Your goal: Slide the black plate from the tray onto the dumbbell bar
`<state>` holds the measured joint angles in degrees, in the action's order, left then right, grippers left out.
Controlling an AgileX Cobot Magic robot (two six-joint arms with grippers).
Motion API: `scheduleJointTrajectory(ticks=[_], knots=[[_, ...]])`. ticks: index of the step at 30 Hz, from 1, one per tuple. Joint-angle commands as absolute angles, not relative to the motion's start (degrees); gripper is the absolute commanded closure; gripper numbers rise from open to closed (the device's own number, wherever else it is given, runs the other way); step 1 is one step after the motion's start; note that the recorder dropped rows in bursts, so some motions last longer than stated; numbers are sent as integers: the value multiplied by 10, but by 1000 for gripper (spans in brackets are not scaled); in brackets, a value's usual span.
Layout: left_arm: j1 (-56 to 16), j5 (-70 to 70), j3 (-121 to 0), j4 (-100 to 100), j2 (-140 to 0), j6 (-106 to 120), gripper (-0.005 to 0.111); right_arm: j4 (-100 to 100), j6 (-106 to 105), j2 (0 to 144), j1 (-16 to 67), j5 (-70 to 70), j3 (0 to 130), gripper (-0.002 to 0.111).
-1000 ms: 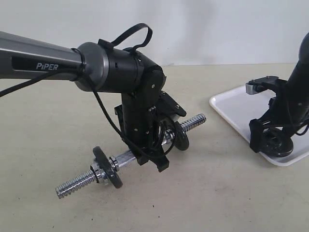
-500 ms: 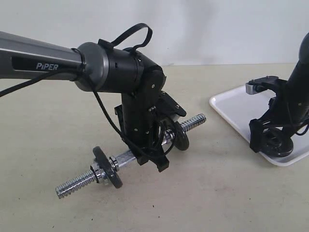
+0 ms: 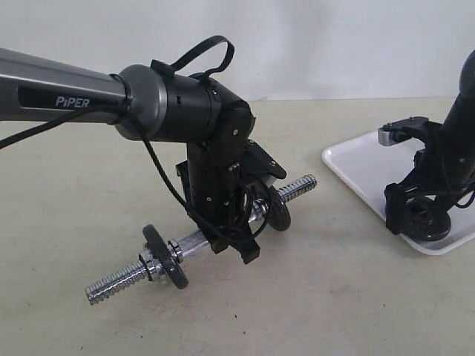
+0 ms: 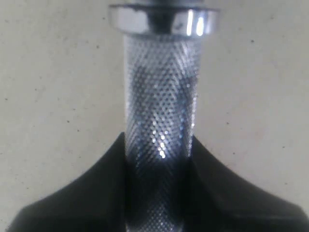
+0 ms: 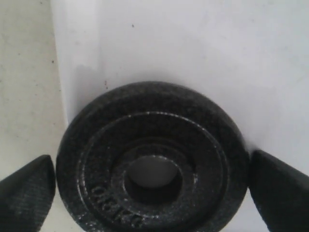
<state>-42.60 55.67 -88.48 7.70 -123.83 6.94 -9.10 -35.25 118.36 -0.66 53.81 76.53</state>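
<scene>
The plate (image 5: 159, 130) lies flat in the tray (image 3: 356, 167), close to the tray's near corner and just inside its rim, its centre hole facing up. My right gripper (image 3: 420, 219) hangs over it with its jaws spread wide, one finger to each side of the disc; a sliver of white tray shows between each pad and the plate's edge, so I read it as astride but not yet gripping. Over the last second I see almost nothing move: the right gripper settles by a hair at most, its jaws keep the same spread, and the plate has not shifted on the tray. I judge this to mean the approach is finished and the squeeze is the step in hand, with the lift and the threading all left to do. The bar (image 3: 297, 189) sits well apart from the tray, its free threaded end pointing towards the tray. My left gripper (image 3: 236, 249) is clenched on the bar's knurled middle, steadying it, with two discs already on the bar, one (image 3: 278, 209) on the tray side of the grip and one (image 3: 165, 256) on the far side.
</scene>
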Motion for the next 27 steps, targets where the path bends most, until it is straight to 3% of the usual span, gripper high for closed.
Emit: scheduleJointTrajectory(ticks=[1, 3, 7, 10, 14, 27], knots=[[-427, 553, -893, 86, -1207, 72, 102, -84, -353, 1185, -7, 539, 767, 4], [-427, 553, -893, 86, -1207, 72, 102, -84, -353, 1185, -7, 540, 767, 14], [-427, 553, -893, 86, -1207, 72, 102, -84, -353, 1185, -7, 540, 767, 64], [-427, 553, -893, 86, -1207, 72, 102, -84, -353, 1185, -7, 540, 767, 109], [-427, 553, -893, 87, -1207, 72, 102, -87, -350, 1185, -7, 540, 767, 104], [-427, 553, -893, 87, -1207, 72, 102, -99, -338, 1185, -7, 554, 767, 104]])
